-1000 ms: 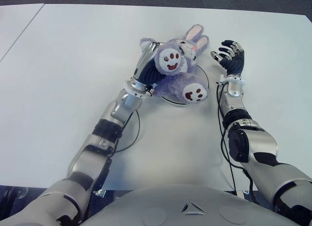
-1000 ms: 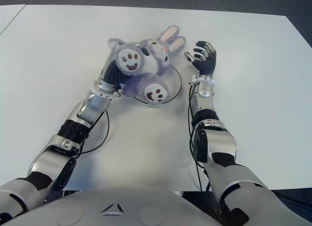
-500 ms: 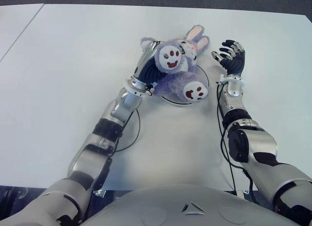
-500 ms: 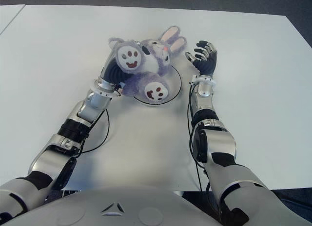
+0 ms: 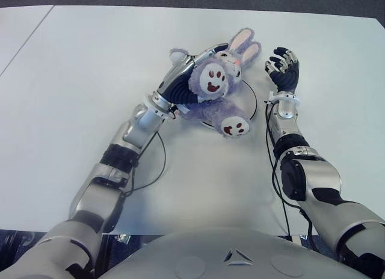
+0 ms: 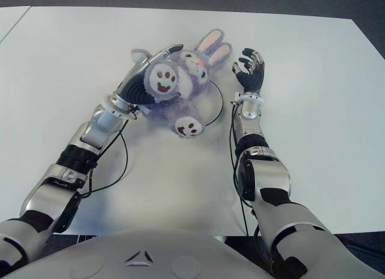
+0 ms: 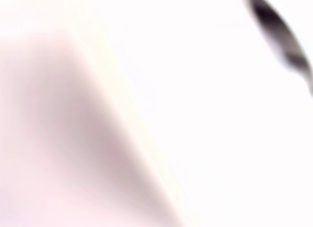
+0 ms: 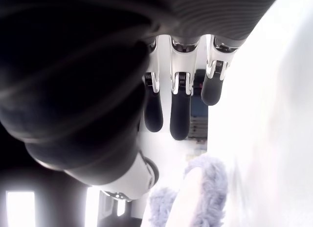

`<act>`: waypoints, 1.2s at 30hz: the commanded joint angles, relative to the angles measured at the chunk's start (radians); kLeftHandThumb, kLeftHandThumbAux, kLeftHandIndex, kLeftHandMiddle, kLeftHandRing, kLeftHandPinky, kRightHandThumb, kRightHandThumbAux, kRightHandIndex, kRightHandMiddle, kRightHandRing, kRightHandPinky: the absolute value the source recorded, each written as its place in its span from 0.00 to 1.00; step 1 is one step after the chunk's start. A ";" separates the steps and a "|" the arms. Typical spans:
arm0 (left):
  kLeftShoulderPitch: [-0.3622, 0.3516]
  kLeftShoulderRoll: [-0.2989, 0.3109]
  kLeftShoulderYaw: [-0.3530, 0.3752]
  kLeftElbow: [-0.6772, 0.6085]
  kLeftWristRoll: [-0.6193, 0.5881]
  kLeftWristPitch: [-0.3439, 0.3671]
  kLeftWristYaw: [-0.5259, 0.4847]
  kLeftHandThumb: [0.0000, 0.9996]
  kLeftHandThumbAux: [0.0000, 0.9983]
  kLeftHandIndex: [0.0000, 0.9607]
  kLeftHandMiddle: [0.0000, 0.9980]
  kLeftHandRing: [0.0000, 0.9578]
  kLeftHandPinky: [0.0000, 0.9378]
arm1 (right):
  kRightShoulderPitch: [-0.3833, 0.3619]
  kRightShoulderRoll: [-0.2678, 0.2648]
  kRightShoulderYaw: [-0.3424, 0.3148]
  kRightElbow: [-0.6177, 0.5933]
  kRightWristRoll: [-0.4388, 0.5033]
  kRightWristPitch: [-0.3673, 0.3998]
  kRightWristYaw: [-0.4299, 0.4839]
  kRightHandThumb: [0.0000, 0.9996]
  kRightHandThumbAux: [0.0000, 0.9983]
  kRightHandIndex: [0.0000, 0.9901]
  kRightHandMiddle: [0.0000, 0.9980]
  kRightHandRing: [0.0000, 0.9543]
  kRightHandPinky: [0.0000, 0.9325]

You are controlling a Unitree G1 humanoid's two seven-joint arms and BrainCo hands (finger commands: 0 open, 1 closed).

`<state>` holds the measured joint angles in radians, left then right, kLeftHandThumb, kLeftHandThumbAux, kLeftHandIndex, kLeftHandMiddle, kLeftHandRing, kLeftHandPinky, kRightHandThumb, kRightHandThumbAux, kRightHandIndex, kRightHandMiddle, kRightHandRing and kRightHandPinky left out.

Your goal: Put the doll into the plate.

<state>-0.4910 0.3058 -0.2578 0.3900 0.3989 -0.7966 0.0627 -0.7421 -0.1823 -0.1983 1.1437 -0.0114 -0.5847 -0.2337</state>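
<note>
we are looking down at the white table (image 5: 72, 80), and the purple bunny doll (image 5: 218, 86) is lying over the plate (image 5: 254, 102), whose dark rim is peeking out on the side toward our right hand. the doll is sprawling on its back, ears pointing away from us, one foot sole facing up near our left hand, the other foot hanging out past the near edge of the rim. so we are judging the task as nearly done: the doll's body is sitting over the plate, but part of it is spilling beyond the edge, and we cannot tell how squarely it is seated.

what is left, by our reading, is letting go cleanly and pulling the arm away without dragging the toy off.

our left hand (image 6: 144, 80) is lying against the doll's side, palm toward the fur, fingers stretched long across the upper body, one fingertip (image 6: 175, 48) reaching near the head. it is looking more like a loose, extended hand laid on the toy than a tight clutch, though fur is hiding the thumb. its own wrist camera is showing only a pale blur, so that is no help.

our right hand (image 5: 284, 70) is hovering just beside the plate on the right, close to the ears, fingers (image 8: 180, 109) spread and gently bent, gripping nothing.
</note>
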 commanded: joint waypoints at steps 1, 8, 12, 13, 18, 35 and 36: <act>0.038 0.102 -0.041 0.020 -0.016 0.063 -0.194 0.16 0.43 0.00 0.05 0.05 0.02 | 0.313 0.158 0.050 0.196 -0.053 0.058 0.018 0.60 0.93 0.23 0.25 0.28 0.27; 0.031 0.157 -0.035 0.040 -0.019 0.061 -0.253 0.14 0.42 0.00 0.01 0.01 0.00 | 0.312 0.161 0.054 0.196 -0.054 0.060 0.019 0.65 0.92 0.22 0.24 0.27 0.26; 0.026 0.216 -0.034 0.068 0.010 0.053 -0.276 0.13 0.39 0.00 0.00 0.00 0.00 | 0.310 0.163 0.056 0.196 -0.055 0.063 0.018 0.70 0.91 0.22 0.24 0.26 0.23; 0.026 0.221 -0.035 0.069 0.010 0.053 -0.279 0.13 0.39 0.00 0.00 0.00 0.00 | 0.310 0.164 0.057 0.196 -0.055 0.063 0.018 0.70 0.91 0.22 0.24 0.26 0.22; 0.034 0.266 -0.031 0.056 -0.023 0.073 -0.336 0.14 0.34 0.00 0.00 0.00 0.00 | 0.308 0.165 0.063 0.197 -0.056 0.063 0.015 0.75 0.90 0.22 0.24 0.26 0.20; 0.028 0.339 -0.029 0.081 -0.133 0.109 -0.474 0.21 0.25 0.00 0.00 0.00 0.00 | 0.306 0.176 0.076 0.197 -0.061 0.054 -0.004 0.84 0.88 0.21 0.23 0.27 0.17; 0.029 0.341 -0.027 0.084 -0.137 0.106 -0.475 0.22 0.25 0.00 0.00 0.00 0.00 | 0.306 0.177 0.077 0.197 -0.061 0.053 -0.008 0.85 0.89 0.21 0.23 0.27 0.16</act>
<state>-0.5264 0.6039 -0.2477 0.4023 0.2493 -0.7325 -0.2830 -0.7473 -0.1755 -0.1682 1.1486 -0.0145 -0.5647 -0.2228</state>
